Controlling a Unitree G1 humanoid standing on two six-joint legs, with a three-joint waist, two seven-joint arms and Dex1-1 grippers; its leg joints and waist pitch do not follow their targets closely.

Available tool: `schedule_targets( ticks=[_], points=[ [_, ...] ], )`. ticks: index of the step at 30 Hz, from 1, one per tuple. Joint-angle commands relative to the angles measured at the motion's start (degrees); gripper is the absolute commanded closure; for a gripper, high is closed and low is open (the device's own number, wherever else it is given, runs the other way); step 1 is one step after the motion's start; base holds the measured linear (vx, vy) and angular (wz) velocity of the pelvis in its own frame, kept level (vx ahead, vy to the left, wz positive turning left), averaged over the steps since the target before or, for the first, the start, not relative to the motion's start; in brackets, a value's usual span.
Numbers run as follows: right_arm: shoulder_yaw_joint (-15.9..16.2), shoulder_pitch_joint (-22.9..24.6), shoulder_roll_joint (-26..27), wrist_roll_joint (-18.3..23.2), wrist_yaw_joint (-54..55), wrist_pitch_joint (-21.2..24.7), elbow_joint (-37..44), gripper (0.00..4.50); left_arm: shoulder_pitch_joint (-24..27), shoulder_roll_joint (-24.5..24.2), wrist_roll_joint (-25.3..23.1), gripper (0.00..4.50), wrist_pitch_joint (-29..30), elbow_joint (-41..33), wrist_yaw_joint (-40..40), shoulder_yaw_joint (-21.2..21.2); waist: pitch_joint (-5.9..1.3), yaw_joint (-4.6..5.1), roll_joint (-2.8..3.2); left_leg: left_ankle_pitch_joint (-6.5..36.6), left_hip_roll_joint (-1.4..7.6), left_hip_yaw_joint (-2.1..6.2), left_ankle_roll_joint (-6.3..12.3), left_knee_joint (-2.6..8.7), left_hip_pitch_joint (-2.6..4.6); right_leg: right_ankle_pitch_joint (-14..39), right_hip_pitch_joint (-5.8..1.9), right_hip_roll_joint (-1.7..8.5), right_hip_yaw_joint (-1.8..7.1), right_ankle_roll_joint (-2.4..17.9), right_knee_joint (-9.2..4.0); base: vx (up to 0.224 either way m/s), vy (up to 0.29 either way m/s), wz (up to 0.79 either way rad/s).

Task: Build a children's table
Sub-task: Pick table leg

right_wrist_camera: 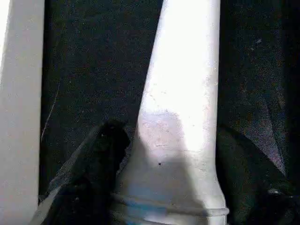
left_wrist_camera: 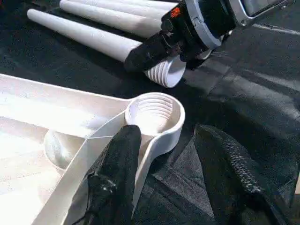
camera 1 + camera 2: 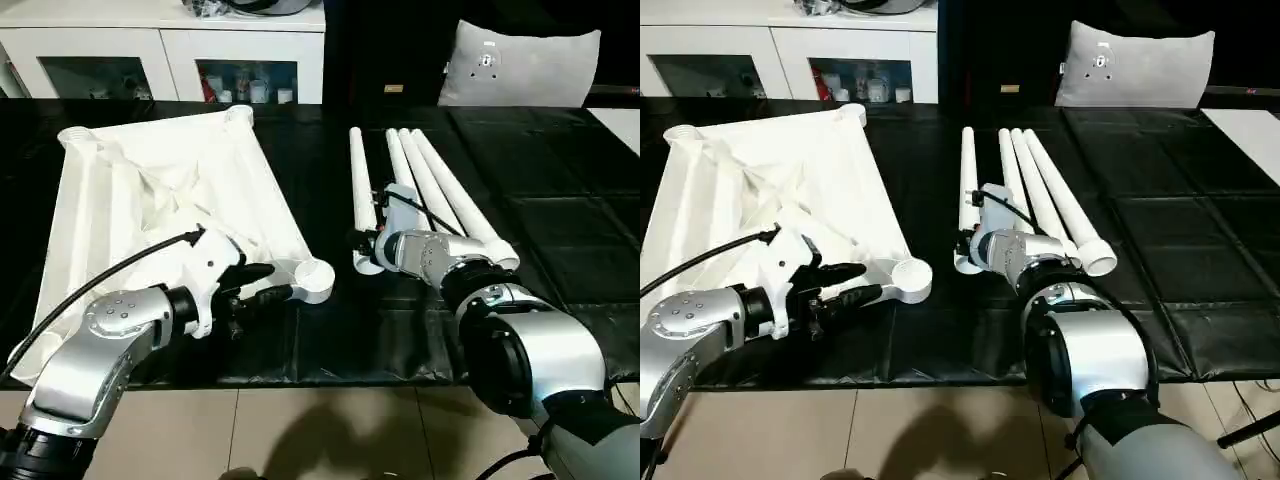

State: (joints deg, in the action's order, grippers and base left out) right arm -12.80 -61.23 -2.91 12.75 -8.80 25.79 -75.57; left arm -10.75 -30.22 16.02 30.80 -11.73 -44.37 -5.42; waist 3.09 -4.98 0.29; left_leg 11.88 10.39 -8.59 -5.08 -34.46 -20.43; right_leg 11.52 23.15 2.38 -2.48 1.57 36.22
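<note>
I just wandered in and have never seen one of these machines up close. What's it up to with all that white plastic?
It's putting together a children's table. The tabletop lies upside down on the black mat, no legs fitted yet. The left claw sits at the tabletop's near corner socket, one finger against the rim. The right claw straddles the thick end of one leg, the leftmost of four lying side by side; whether it grips yet is unclear.

Black padded mat [image 3: 560, 230] on work table; white table top [image 3: 160, 190] upside down, four white legs [image 3: 430, 185] alongside.
</note>
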Motion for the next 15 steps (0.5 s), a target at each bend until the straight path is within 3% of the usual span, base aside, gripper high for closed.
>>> schedule_targets(
  ticks=[1,6,11,14,15],
  points=[
    [-0.6,1.1,0.0,-0.2,-1.0,-2.7,-0.2,1.86,-0.6,0.7,-0.9,2.31,-1.2,-0.1,1.3,-0.3,-3.83,0.03,1.36,7.9,2.03,-0.02,-1.38,3.76,-0.01,1.6,-3.3,4.82,2.53,14.0,-3.19,0.0,0.0,0.0],
    [-1.1,2.0,-0.2,0.3,-3.9,-10.2,1.8,1.86,-3.7,4.1,-0.8,2.31,-2.6,3.1,5.9,2.6,-3.93,-0.07,1.1,6.8,1.96,-0.2,-0.69,3.57,-0.01,0.3,-3.34,4.79,2.56,14.4,-3.18,0.0,0.0,0.0],
    [-4.8,2.4,-0.4,5.0,-13.7,-11.2,4.9,1.87,-8.3,7.8,0.8,2.05,-3.0,7.0,10.9,6.8,-4.13,-0.08,0.75,5.3,1.96,-0.12,0.97,3.46,-0.14,-2.1,-3.76,4.77,2.5,14.7,-3.0,0.0,0.0,0.0],
    [-6.3,3.8,-1.1,9.1,-25.6,-10.9,9.4,1.87,-12.9,12.0,4.6,1.87,-2.0,9.4,14.8,10.5,-4.29,-0.34,0.37,3.2,2.01,-0.31,3.11,3.13,-0.3,-4.4,-3.97,4.81,2.5,15.7,-2.79,0.0,0.0,0.0],
    [-6.5,4.3,-1.2,9.8,-28.0,-11.1,10.3,1.87,-13.9,13.0,5.5,1.87,-1.9,9.9,15.7,11.3,-4.39,-0.58,0.5,2.1,2.26,-0.2,3.87,3.1,-0.29,-5.5,-3.86,4.95,2.37,16.3,-2.68,0.0,0.0,0.0]
  ],
)
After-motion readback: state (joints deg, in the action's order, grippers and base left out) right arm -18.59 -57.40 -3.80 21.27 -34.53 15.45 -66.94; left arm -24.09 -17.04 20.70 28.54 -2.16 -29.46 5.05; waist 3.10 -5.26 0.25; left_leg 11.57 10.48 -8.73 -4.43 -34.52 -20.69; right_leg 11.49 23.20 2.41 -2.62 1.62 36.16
